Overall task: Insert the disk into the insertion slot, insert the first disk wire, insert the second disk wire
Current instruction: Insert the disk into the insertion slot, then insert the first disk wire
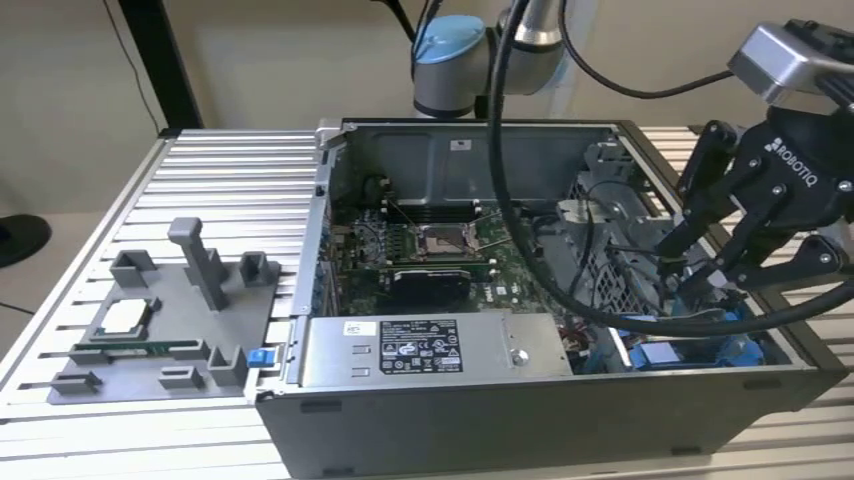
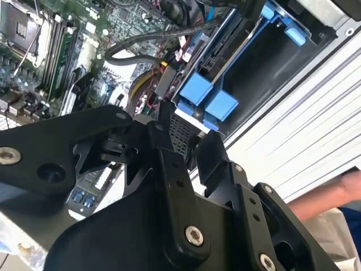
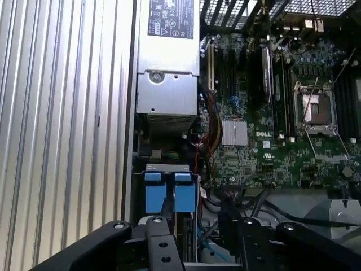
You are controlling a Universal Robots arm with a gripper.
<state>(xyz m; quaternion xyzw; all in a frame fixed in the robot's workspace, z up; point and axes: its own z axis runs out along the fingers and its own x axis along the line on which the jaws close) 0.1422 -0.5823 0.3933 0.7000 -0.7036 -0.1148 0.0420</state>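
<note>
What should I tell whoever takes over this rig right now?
Gripper: fingers open, holding nothing, hovering over the disk in its blue carrier.
Disk: appears seated in the insertion slot, next to the power supply.
Done: disk insertion, apparently.
Left: both disk wires; whether either is plugged in cannot be seen.

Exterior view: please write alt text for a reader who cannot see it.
A black robot gripper hangs over an open computer case, above its blue-railed drive bay at the exterior view's right. The case holds a motherboard and a grey power-supply box; a grey fixture tray sits on the ribbed table at the exterior view's left.
</note>
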